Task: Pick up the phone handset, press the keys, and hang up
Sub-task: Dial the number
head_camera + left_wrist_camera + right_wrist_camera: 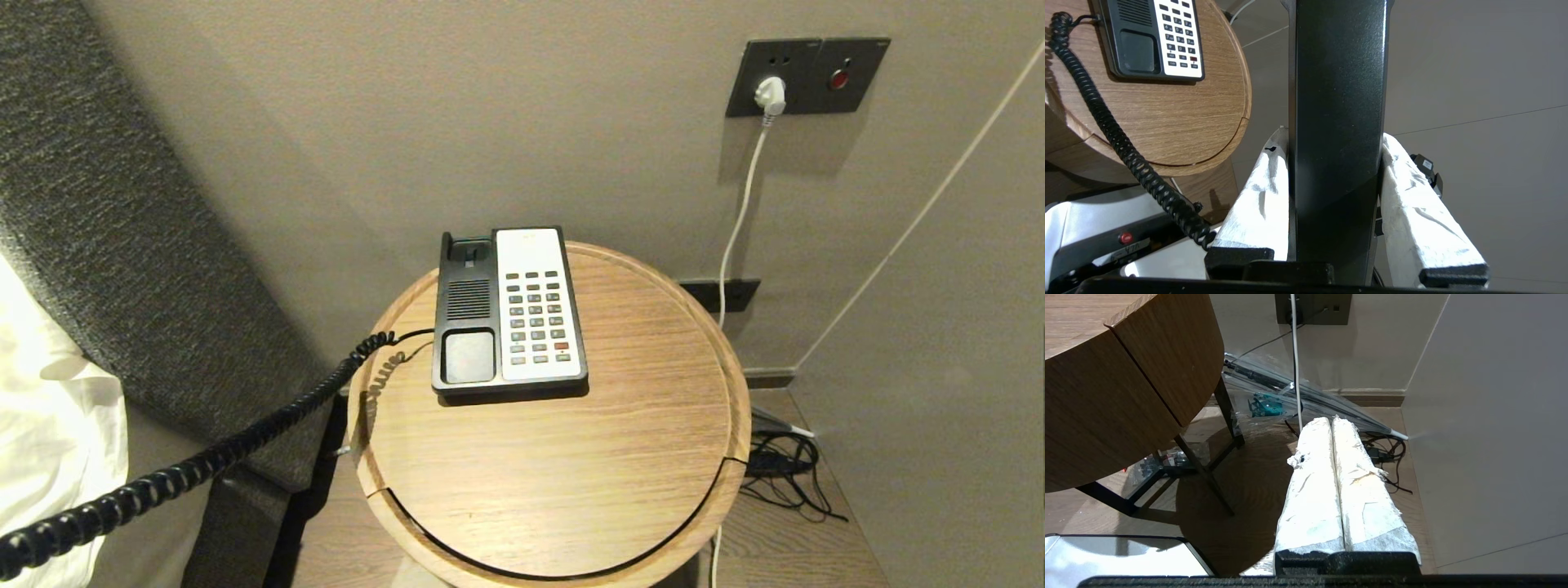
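Already the handset sits clamped between the left gripper's white-wrapped fingers, its long axis running straight out along them, away from the wrist. From that gripper the phone base lies off to one side and further out, on the round wooden table, well apart from the handset. The coiled cord stretches from the base's side, over the table edge, back toward the gripper. On the base, the cradle beside the keypad stands empty. By my judgement the left arm is the nearer one for the keys, though it is occupied. The right gripper hangs low beside the table, fingers pressed together on nothing.
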